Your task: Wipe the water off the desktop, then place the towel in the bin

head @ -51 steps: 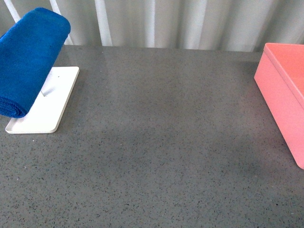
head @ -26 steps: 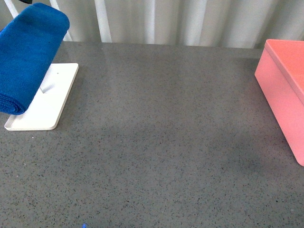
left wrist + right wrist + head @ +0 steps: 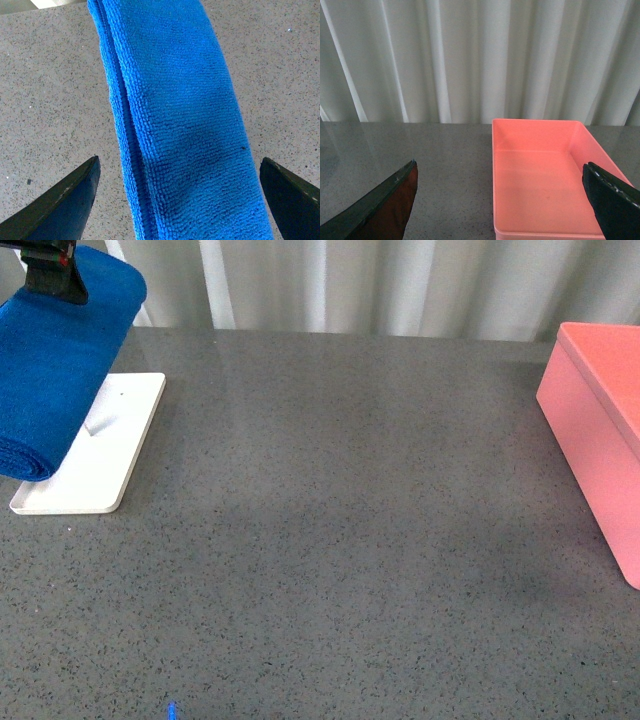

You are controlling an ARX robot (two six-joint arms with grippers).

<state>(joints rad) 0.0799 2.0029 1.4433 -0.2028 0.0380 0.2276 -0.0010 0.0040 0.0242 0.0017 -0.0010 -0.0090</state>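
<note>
The towel point(image 3: 60, 360) hangs folded over a mostly hidden support above the white tray point(image 3: 100, 470) at the far left of the desktop point(image 3: 340, 520), well apart from the bin point(image 3: 600, 430) at the right edge. The left claw point(image 3: 178, 165) hovers over the towel with its jaws spread wide, one on either side of the fold and touching neither. The right claw point(image 3: 500, 167) is likewise spread and empty, facing the bin. Likely faults from here: closing on only the outer layer, so that the fold slips open and trails; dragging the light tray along if the cloth snags on its support; and wiping the wrong patch, since no water can be made out with certainty on the speckled stone. A loosely held, unfolded towel may drape across the bin's rim rather than fall inside.
</note>
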